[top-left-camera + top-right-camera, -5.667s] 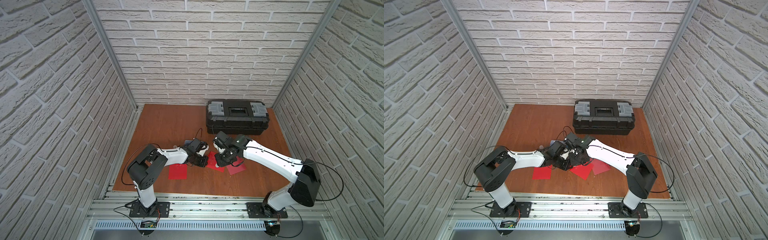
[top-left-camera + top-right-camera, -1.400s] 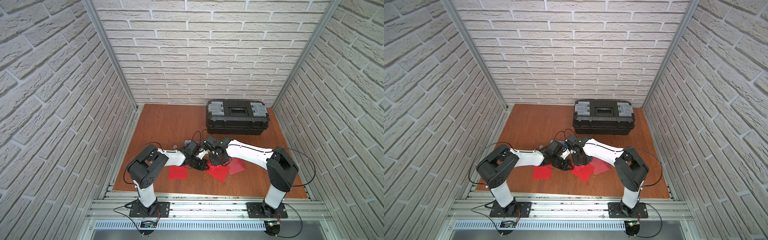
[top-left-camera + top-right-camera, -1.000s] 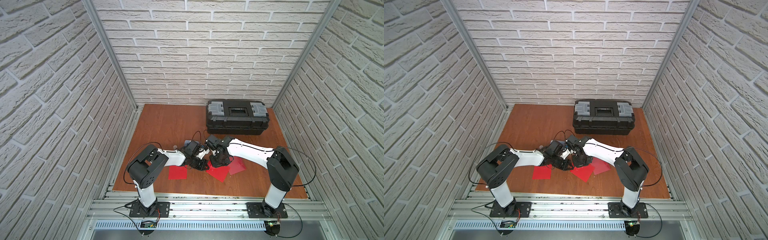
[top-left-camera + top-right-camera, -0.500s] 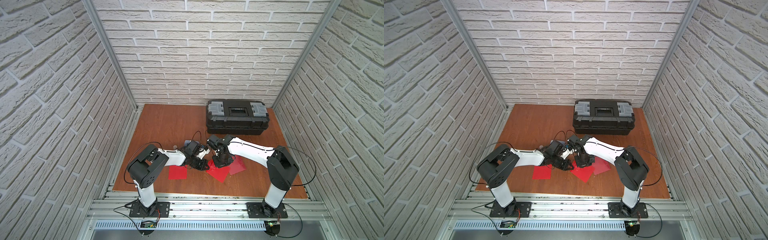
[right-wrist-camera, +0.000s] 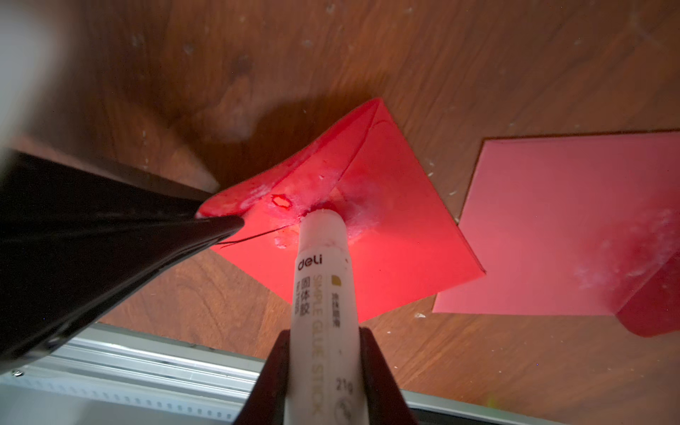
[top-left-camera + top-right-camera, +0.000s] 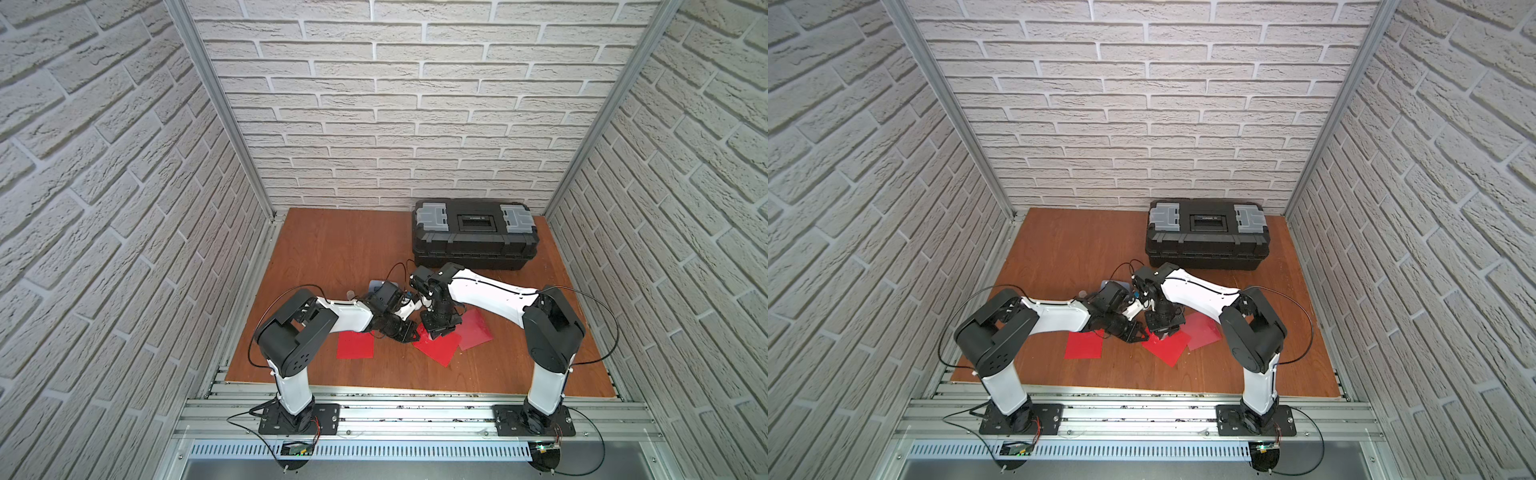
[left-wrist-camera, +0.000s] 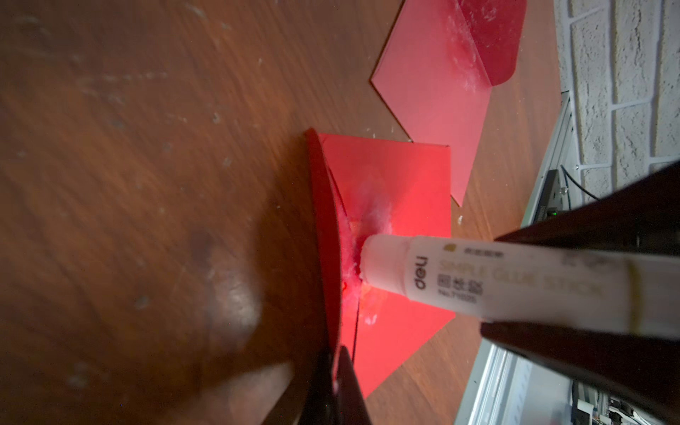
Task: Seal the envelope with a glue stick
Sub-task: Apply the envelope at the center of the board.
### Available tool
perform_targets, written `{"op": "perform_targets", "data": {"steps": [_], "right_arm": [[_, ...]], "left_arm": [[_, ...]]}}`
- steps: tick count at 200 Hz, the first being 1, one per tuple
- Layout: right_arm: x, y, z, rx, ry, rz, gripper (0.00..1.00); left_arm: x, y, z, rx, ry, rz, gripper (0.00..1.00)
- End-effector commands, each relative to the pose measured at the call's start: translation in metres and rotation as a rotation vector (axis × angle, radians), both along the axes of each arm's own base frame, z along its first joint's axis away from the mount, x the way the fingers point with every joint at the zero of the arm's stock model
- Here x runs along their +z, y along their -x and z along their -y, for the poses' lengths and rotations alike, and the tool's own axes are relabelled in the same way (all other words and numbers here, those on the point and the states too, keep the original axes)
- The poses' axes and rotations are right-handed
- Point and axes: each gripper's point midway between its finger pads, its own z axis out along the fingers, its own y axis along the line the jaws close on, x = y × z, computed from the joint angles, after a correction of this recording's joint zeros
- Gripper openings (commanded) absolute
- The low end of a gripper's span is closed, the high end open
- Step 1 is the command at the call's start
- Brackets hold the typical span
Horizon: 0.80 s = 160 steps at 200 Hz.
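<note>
Clamping glue stick (image 5: 323,294) in right gripper (image 5: 323,340), jaws closed on tube's lower half; holding it tilted, cap off, white tip pressing on red envelope (image 5: 386,265) right at fold under flap (image 5: 294,176); reading "deli" print on tube in both wrist views.

Pinching flap edge with left gripper (image 7: 333,362), jaws closed on paper; holding flap raised off envelope body, roughly upright in left wrist view; seeing white glue smears on flap's inner face and on body around tip.

Locating envelope (image 6: 438,353) near 6 o'clock of table (image 6: 332,249) centre in both top views; keeping both grippers just beside each other over it, left gripper (image 6: 409,334) at about 9 o'clock of right gripper (image 6: 438,330); not making out glue stick itself from top, too small and hidden by wrists.

Noting paler pink envelope (image 6: 473,328) at 2 o'clock of worked one, edges overlapping, smeared white near its flap; noting third red envelope (image 6: 355,345) at 9 o'clock, apart, partly under left arm; noting black toolbox (image 6: 473,237) at 1 o'clock of table centre, against back wall, lid shut.
</note>
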Motion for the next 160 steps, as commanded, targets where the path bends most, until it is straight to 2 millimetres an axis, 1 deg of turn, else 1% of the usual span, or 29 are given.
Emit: {"op": "perform_targets", "data": {"steps": [1,9,24,48,62,71,79,103,113,119,128,138,146,160], "right_arm": [[-0.003,-0.004,0.024,0.002,0.119,-0.001,0.02],[-0.003,-0.002,0.020,0.004,0.101,-0.019,0.02],[-0.003,0.002,0.006,0.004,0.035,-0.057,0.02],[-0.003,0.013,-0.029,-0.005,-0.150,-0.143,0.02],[-0.003,0.018,-0.039,-0.006,-0.199,-0.176,0.02],[-0.004,0.018,-0.037,-0.006,-0.190,-0.176,0.02],[-0.005,0.015,-0.030,-0.005,-0.151,-0.160,0.02],[0.000,-0.005,0.014,0.004,0.085,-0.052,0.02],[0.002,-0.010,0.027,0.010,0.151,-0.028,0.02],[0.003,-0.011,0.030,0.015,0.169,-0.025,0.02],[0.002,-0.011,0.028,0.018,0.168,-0.034,0.02],[-0.001,-0.008,0.021,0.018,0.134,-0.052,0.02],[-0.003,-0.002,0.008,0.017,0.071,-0.082,0.02],[-0.006,0.009,-0.020,0.007,-0.077,-0.146,0.02]], "left_arm": [[-0.030,0.026,-0.020,-0.029,-0.115,-0.093,0.00],[-0.030,0.026,-0.020,-0.030,-0.112,-0.092,0.00],[-0.030,0.027,-0.019,-0.032,-0.109,-0.091,0.00],[-0.031,0.027,-0.018,-0.036,-0.105,-0.093,0.00],[-0.031,0.028,-0.017,-0.039,-0.105,-0.093,0.00],[-0.031,0.028,-0.018,-0.039,-0.104,-0.093,0.00],[-0.030,0.028,-0.018,-0.039,-0.103,-0.091,0.00],[-0.030,0.028,-0.018,-0.038,-0.104,-0.089,0.00],[-0.031,0.028,-0.018,-0.039,-0.104,-0.090,0.00],[-0.031,0.028,-0.018,-0.040,-0.104,-0.091,0.00],[-0.030,0.028,-0.017,-0.042,-0.101,-0.092,0.00],[-0.030,0.029,-0.017,-0.045,-0.099,-0.092,0.00],[-0.031,0.029,-0.017,-0.044,-0.101,-0.093,0.00],[-0.031,0.028,-0.017,-0.044,-0.101,-0.094,0.00]]}}
